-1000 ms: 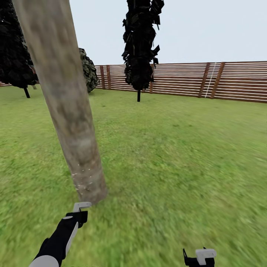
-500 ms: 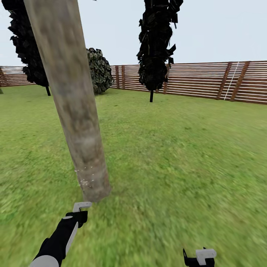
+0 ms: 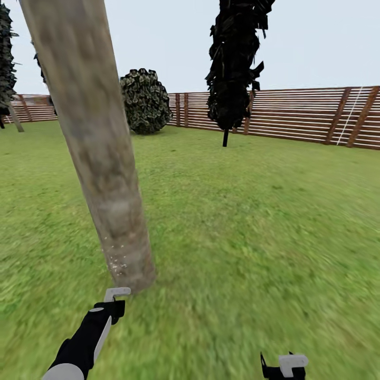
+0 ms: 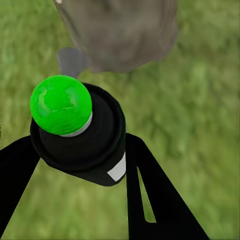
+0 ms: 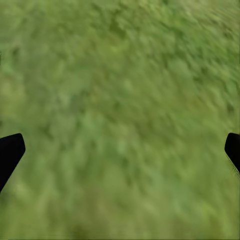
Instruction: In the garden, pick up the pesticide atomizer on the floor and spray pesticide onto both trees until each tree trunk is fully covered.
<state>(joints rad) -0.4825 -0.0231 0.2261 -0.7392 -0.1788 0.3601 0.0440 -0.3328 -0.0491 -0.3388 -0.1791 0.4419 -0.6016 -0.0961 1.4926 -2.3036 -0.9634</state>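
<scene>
Atomizer: the pesticide atomizer [image 4: 80,132], a black can with a round green cap, sits between the two black fingers of the left gripper [image 4: 80,150], which is clamped on it; it points toward the trunk base
Tree trunk: the mottled grey-beige tree trunk [image 3: 100,158] rises just ahead of the left gripper [image 3: 113,301]; it leans across the head view's left
Pesticide: tiny pale specks of pesticide [image 3: 117,261] dot the bark low on the trunk
Right gripper: the right gripper [image 5: 120,150] hangs over grass with fingers wide apart, nothing between them
Surroundings: green lawn [image 3: 253,221]; brown slatted fence [image 3: 306,119]; a dark thin-trunked tree [image 3: 232,68]; a rounded dark bush [image 3: 145,100]
</scene>
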